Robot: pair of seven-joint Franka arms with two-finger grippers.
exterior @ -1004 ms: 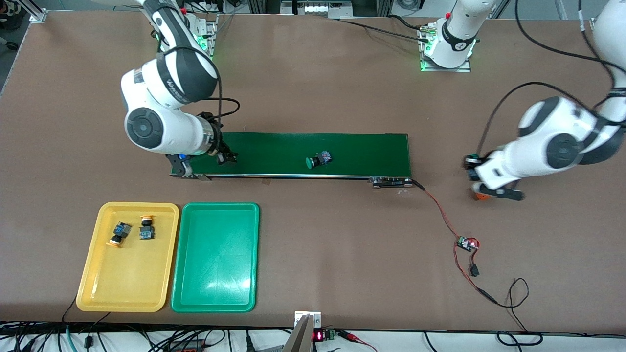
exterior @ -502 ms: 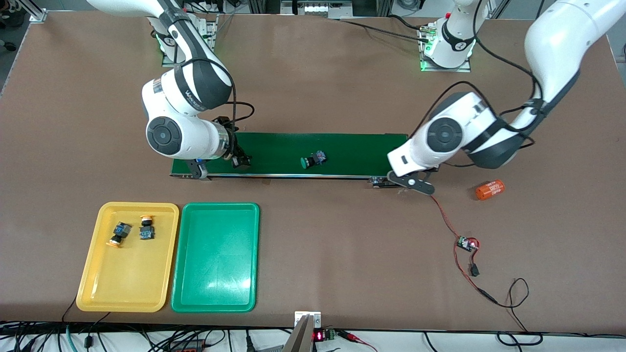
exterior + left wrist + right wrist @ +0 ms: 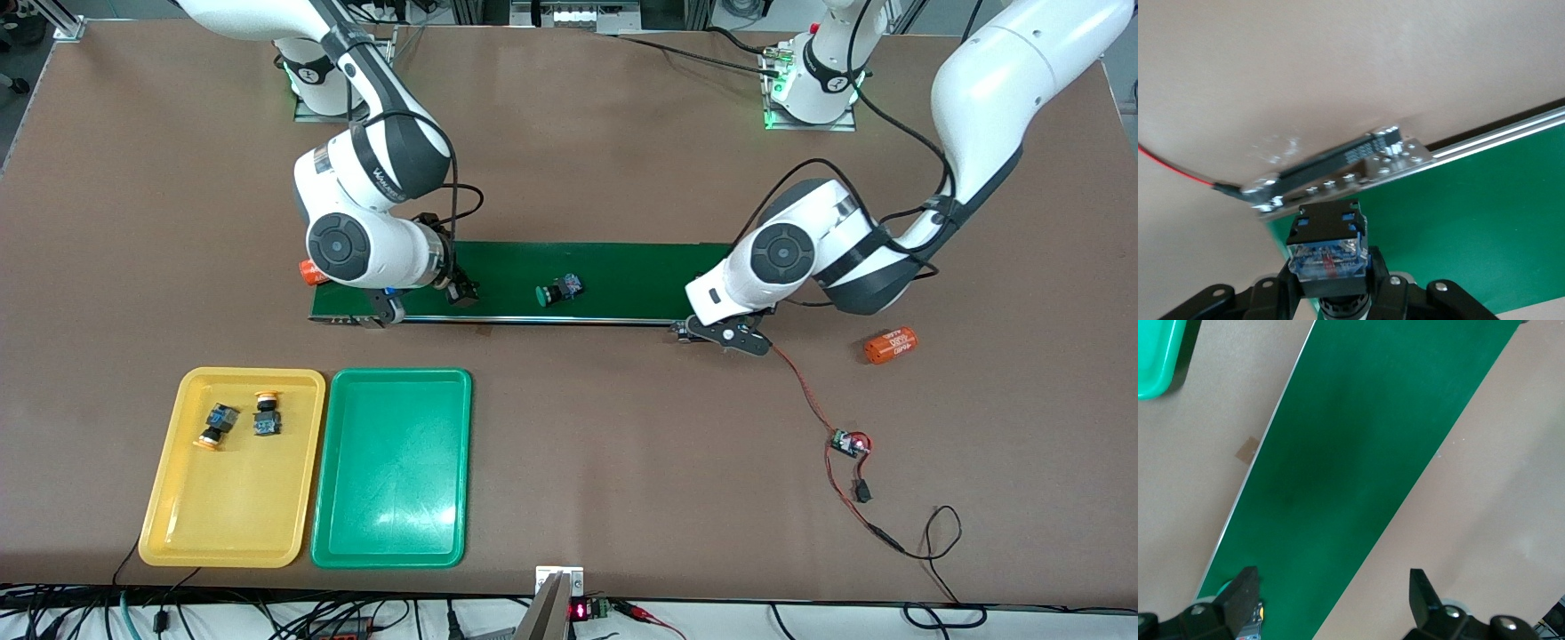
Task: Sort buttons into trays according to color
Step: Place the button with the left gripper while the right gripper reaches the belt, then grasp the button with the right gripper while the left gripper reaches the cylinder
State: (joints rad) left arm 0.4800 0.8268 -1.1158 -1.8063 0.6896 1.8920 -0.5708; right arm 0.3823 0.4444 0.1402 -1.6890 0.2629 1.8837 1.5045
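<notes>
In the left wrist view my left gripper is shut on a button with a black-and-blue body; its cap is hidden. This gripper hangs over the conveyor belt's end toward the left arm's end of the table. A green-capped button lies on its side on the belt. My right gripper is over the belt's other end, open and empty. Two yellow-capped buttons lie in the yellow tray. Beside it, the green tray holds nothing.
The long dark-green conveyor belt crosses mid-table, a red wire running from it to a small board. One orange cylinder lies toward the left arm's end, another peeks out beside the right arm.
My left arm swung from beside the orange cylinder to the belt's end, carrying its button. My right gripper slid along the belt toward the green-capped button, which drifted toward it.
</notes>
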